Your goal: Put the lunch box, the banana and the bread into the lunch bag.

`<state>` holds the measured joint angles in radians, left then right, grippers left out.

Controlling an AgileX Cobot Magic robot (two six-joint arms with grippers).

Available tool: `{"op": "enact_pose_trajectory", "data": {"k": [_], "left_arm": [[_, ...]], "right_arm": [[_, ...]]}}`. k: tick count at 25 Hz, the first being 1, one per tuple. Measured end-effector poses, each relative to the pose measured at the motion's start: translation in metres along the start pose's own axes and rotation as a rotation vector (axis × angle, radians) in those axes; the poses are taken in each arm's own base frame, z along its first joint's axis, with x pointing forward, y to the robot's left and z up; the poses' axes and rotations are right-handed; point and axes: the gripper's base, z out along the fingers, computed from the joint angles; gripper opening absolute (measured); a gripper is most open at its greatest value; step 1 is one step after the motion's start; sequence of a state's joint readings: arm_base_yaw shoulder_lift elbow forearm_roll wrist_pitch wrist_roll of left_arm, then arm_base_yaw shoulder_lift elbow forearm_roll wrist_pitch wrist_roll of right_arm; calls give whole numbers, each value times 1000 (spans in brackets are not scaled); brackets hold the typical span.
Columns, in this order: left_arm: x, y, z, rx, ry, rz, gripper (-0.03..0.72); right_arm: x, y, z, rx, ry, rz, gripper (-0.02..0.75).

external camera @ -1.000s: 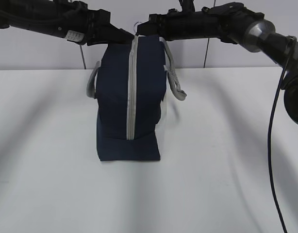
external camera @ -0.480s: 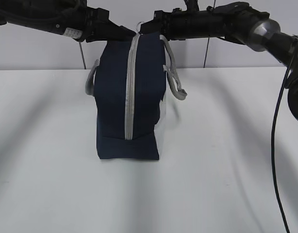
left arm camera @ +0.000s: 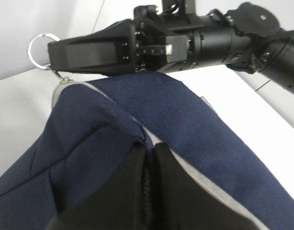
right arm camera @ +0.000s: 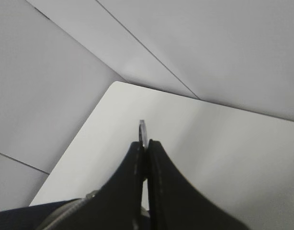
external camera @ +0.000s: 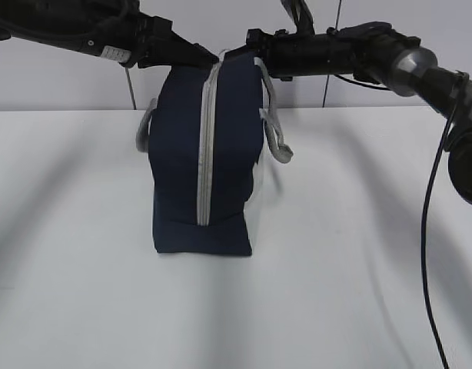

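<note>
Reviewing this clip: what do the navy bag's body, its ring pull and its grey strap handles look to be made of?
Navy lunch bag: woven fabric, matte; a fine weave grain shows in the left wrist view. Ring pull: probably metal, a thin, shiny, silvery loop, pinched by the right gripper. Grey strap handles: likely woven webbing, soft and matte, hanging in limp loops; the weave itself is too small to confirm.

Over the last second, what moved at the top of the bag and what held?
The right gripper, shut on the ring pull, lowered slightly; the lunch bag top barely changed. The left gripper kept pinching the fabric. Zipper still closed, base unmoved.
</note>
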<state>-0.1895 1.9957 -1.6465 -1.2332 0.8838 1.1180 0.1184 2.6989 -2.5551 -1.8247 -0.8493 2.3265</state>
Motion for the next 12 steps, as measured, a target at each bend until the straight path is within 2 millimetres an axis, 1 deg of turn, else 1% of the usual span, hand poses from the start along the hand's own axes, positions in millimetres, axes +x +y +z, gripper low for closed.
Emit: {"op": "enact_pose_trajectory", "data": {"k": [5,12], "left_arm": [[1,-1,0,12,6,3,23],[1,-1,0,14,9,5,23]], "right_arm": [[15,-14,6,10,15,41,-16],[22,-22,8,23,22,61,-16]]}}
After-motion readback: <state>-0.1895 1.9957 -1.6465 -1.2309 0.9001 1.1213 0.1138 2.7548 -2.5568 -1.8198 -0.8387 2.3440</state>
